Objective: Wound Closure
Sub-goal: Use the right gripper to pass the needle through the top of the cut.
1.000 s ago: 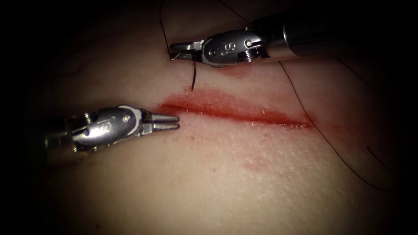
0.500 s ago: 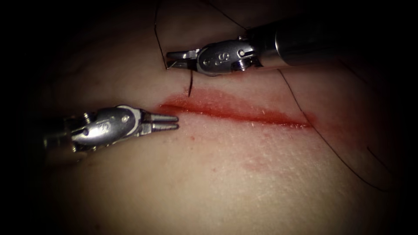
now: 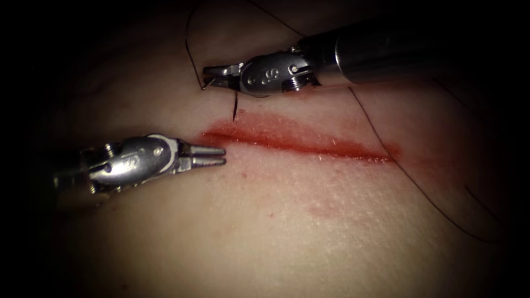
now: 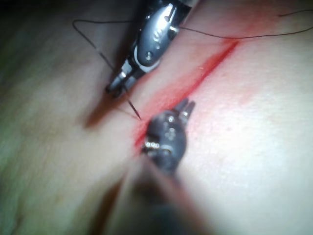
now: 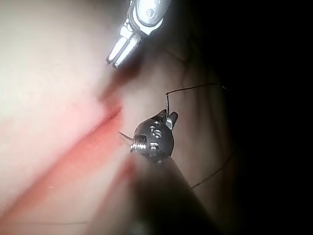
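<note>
The cut (image 3: pixel 298 142) runs as a red line across the tissue (image 3: pixel 309 232). My right tool (image 3: pixel 207 76) hovers just above the cut's left end, jaws shut on the curved needle (image 3: pixel 234 107) near its thread end. The needle's point hangs down, just over the skin above the cut and not in the tissue. Black thread (image 3: pixel 190 55) rises from the jaws. My left tool (image 3: pixel 223 155) lies at the cut's left end, its jaws slightly open and holding nothing. The left wrist view shows the needle (image 4: pixel 133 108) under the right tool (image 4: pixel 115 88). In the right wrist view the needle (image 5: pixel 124 136) sticks out beside the right tool (image 5: pixel 168 116).
A long strand of thread (image 3: pixel 408 176) trails over the tissue past the cut's right end. Red fluid stains the skin along the cut and a faint patch (image 3: pixel 323 209) below it.
My right tool has moved left and slightly down with the needle, bringing the point closer to the skin above the cut's left end. The left tool has stayed put.
</note>
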Robot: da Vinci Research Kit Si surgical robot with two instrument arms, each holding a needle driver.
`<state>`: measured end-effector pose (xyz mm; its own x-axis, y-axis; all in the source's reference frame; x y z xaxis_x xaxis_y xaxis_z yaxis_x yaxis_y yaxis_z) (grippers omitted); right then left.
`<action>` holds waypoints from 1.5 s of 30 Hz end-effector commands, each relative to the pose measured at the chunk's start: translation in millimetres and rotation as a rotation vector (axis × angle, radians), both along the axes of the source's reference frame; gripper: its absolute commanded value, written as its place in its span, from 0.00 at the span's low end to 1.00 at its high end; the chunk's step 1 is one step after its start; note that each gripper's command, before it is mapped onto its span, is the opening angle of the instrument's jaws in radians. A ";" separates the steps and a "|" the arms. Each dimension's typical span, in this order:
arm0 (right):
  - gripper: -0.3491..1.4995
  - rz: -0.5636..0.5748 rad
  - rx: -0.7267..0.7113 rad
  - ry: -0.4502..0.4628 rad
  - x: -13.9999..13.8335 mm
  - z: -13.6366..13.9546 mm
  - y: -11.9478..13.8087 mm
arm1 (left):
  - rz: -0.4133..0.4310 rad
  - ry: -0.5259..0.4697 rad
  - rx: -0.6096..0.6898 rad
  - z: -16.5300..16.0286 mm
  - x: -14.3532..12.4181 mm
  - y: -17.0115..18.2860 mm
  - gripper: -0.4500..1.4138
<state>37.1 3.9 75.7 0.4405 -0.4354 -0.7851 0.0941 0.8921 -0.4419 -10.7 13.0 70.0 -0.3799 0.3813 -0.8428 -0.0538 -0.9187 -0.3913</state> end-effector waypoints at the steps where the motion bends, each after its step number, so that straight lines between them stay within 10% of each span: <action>1: 0.00 -0.017 -0.018 -0.006 1.0 0.2 -0.4 | 0.001 -0.002 0.001 0.7 -0.6 -0.2 0.05; 45: 0.00 0.049 -0.003 0.000 1.0 2.1 -3.4 | 0.010 0.006 0.007 0.8 -0.5 -0.4 0.05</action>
<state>37.7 0.5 77.2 0.4602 -0.4071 -0.7890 0.0436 0.8980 -0.4379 -10.5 12.8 70.2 -0.3899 0.3828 -0.8375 -0.0489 -0.9168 -0.3963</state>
